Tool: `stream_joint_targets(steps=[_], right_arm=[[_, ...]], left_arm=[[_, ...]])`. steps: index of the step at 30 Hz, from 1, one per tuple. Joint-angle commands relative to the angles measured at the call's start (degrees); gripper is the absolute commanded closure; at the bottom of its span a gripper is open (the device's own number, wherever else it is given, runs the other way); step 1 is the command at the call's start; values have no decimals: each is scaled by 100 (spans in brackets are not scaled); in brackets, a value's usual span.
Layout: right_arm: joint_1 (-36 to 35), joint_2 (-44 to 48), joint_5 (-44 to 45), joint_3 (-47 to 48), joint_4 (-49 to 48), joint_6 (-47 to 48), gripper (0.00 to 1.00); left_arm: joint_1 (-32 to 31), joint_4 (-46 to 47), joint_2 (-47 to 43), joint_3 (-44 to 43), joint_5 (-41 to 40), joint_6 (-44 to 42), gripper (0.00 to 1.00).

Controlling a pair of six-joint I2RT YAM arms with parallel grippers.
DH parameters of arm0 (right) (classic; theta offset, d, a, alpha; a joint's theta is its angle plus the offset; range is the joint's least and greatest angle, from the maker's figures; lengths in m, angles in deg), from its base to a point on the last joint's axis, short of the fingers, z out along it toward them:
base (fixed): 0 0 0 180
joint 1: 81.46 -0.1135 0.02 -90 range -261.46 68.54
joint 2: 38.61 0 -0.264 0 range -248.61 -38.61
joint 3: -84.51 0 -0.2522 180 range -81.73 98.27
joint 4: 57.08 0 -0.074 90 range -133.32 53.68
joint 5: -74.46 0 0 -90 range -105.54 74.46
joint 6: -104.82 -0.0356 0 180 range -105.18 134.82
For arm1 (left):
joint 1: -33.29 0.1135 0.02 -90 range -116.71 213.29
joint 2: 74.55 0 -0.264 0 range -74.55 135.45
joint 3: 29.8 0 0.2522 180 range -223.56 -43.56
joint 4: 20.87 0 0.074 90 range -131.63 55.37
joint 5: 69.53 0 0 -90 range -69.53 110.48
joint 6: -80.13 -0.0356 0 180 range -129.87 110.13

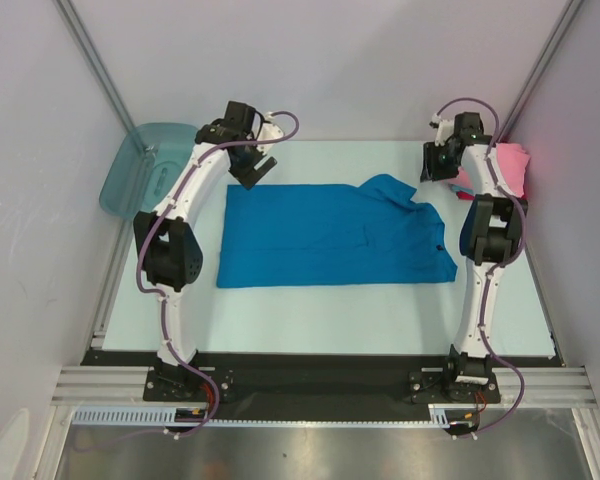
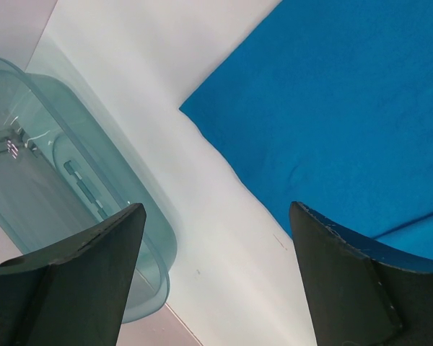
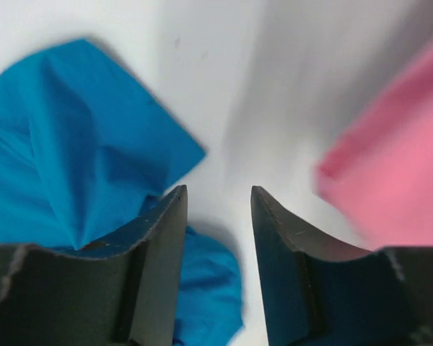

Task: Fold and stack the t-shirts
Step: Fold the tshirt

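A bright blue t-shirt (image 1: pixel 330 235) lies spread across the middle of the table, with a sleeve bunched up at its back right. My left gripper (image 1: pixel 253 170) hovers over its back left corner. In the left wrist view that gripper (image 2: pixel 216 216) is open over bare table, and the blue t-shirt (image 2: pixel 346 108) lies to its right. A pink t-shirt (image 1: pixel 510 165) lies at the back right. My right gripper (image 1: pixel 434 165) hangs between the two shirts. In the right wrist view it (image 3: pixel 218 194) is open and holds nothing, with the blue t-shirt (image 3: pixel 72 158) on its left and the pink t-shirt (image 3: pixel 397 180) on its right.
A translucent teal plastic tub (image 1: pixel 140 165) stands at the back left corner, partly off the mat; in the left wrist view the tub (image 2: pixel 50 173) is just left of the fingers. Metal frame posts and white walls close in the back and sides.
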State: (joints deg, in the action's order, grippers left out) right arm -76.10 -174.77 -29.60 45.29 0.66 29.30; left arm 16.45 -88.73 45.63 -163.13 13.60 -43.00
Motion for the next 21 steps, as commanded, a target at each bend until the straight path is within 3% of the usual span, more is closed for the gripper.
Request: stream_joint_targets(steps=[1, 3, 12, 21], right_arm=[[8, -499, -1253, 104, 471, -586, 55], [-18, -578, -1476, 95, 453, -744, 59], [52, -684, -1757, 104, 356, -903, 57], [219, -728, -1494, 279, 304, -833, 55]], left_arm=[[-65, 120, -320, 47, -42, -194, 13], [-65, 120, -337, 91, -95, -221, 13], [-135, 102, -417, 118, -200, -150, 13], [-197, 93, -443, 109, -288, -186, 13]])
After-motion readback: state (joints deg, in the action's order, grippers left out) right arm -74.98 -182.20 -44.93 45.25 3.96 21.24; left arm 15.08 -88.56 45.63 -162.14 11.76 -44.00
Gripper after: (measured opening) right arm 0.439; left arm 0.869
